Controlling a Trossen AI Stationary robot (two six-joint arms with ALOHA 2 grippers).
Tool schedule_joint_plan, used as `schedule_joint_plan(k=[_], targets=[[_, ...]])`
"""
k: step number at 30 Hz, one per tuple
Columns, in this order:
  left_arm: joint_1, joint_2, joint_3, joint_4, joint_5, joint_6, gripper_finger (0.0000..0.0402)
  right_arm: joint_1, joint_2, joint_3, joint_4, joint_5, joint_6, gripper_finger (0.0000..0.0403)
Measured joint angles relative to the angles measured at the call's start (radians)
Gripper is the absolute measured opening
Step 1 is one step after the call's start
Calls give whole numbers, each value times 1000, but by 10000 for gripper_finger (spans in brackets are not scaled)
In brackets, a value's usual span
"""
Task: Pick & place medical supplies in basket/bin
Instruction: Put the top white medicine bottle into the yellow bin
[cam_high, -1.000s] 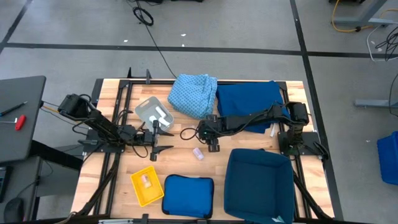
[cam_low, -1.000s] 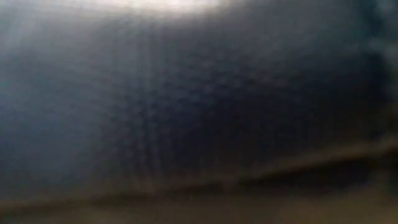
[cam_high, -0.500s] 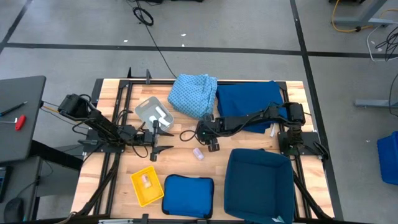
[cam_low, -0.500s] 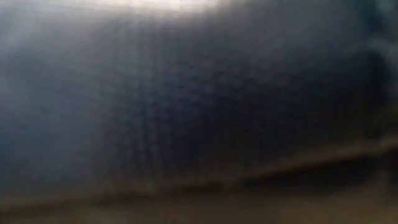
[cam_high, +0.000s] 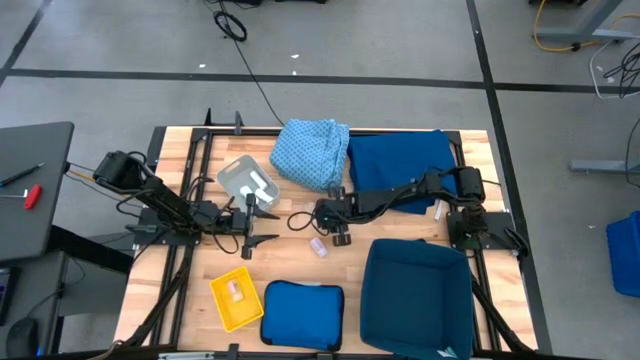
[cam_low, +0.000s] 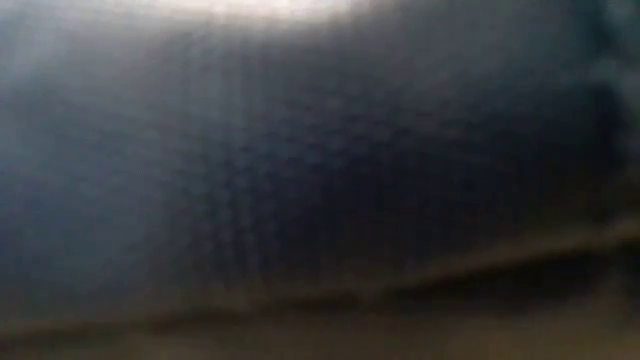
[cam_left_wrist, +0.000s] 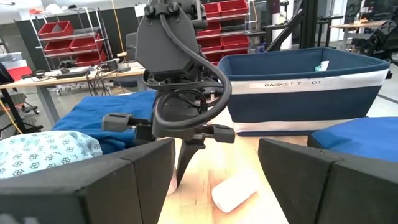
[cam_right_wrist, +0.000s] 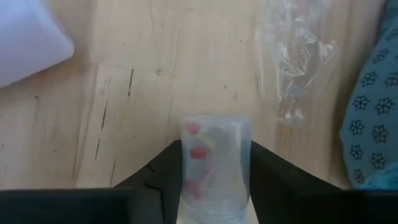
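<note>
Fingers of your right gripper (cam_right_wrist: 214, 171) sit on either side of a small clear packet (cam_right_wrist: 214, 165) with pink spots, the jaws narrow and apparently closed on it, which by the look of it is a pickup in hand. From above, that right gripper (cam_high: 338, 222) is low over the middle of the worktop (cam_high: 400, 228), reaching across from the right. Just beside it lies a pale roll (cam_high: 318, 247), loose on the wood, and a scrap of clear wrapper (cam_right_wrist: 292, 59) lies near the patterned cloth. Your left gripper (cam_high: 262, 215) waits near the grey tray (cam_high: 246, 180), jaws wide and empty, facing the right arm; its camera sees the roll (cam_left_wrist: 235, 188) lying ahead of it. The yellow basket (cam_high: 236, 297) at the front already holds one small packet, so I judge it the likely home for small items. The big blue bin (cam_high: 415, 296) sits front right, probably for the cloths. Farther back, the light blue patterned cloth (cam_high: 313, 152) and the dark blue cloth (cam_high: 395, 158) lie side by side, touching. The low camera shows only a dark blur.
</note>
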Motion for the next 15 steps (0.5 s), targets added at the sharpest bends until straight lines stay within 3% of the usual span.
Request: schedule_joint_plan(k=[15], targets=[[0,0,0,41,0,3,227,60,-63,-2,212,40,51,139]])
